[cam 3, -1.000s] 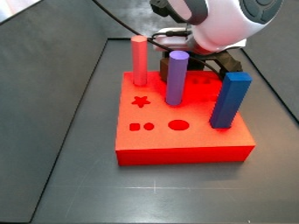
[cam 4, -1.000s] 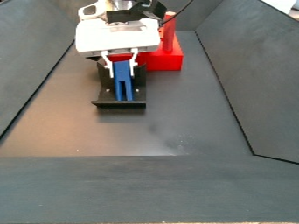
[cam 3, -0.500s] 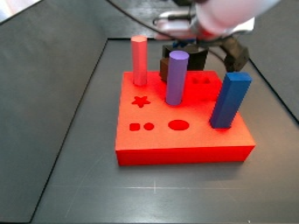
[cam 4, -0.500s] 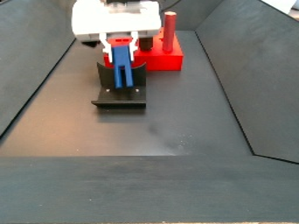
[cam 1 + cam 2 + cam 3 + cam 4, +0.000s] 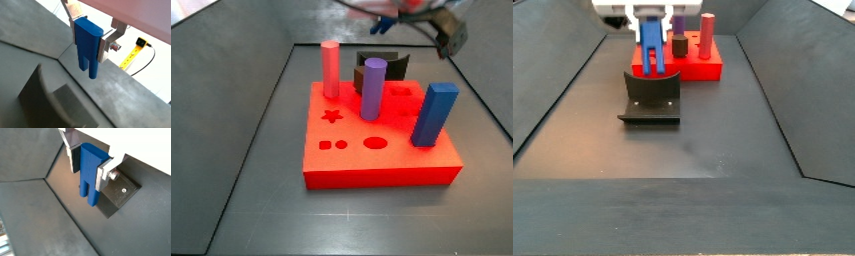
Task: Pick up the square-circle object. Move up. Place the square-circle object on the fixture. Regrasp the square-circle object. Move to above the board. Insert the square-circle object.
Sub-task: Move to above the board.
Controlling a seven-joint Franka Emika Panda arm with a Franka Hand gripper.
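Note:
My gripper (image 5: pixel 87 42) is shut on the square-circle object (image 5: pixel 86 52), a blue piece whose free end splits into two short prongs. Both wrist views show the silver fingers (image 5: pixel 101 177) clamped on its flat sides. In a side view the gripper (image 5: pixel 651 33) is high at the back, and the square-circle object (image 5: pixel 651 56) hangs tilted just above the black fixture (image 5: pixel 651 101). The red board (image 5: pixel 385 150) lies in front of the fixture (image 5: pixel 385 64) in a side view. Up at the picture's edge the gripper (image 5: pixel 418 12) is only a blur.
A pink peg (image 5: pixel 330 68), a purple cylinder (image 5: pixel 373 88) and a tall blue square post (image 5: pixel 434 115) stand on the board. Star, circle and small cut-outs (image 5: pixel 376 142) lie near its front. Sloped dark walls (image 5: pixel 560 90) enclose the floor. A yellow perforated bar is outside.
The gripper has risen with the square-circle object, lifting it clear of the fixture. In a side view the arm has moved up almost out of the picture.

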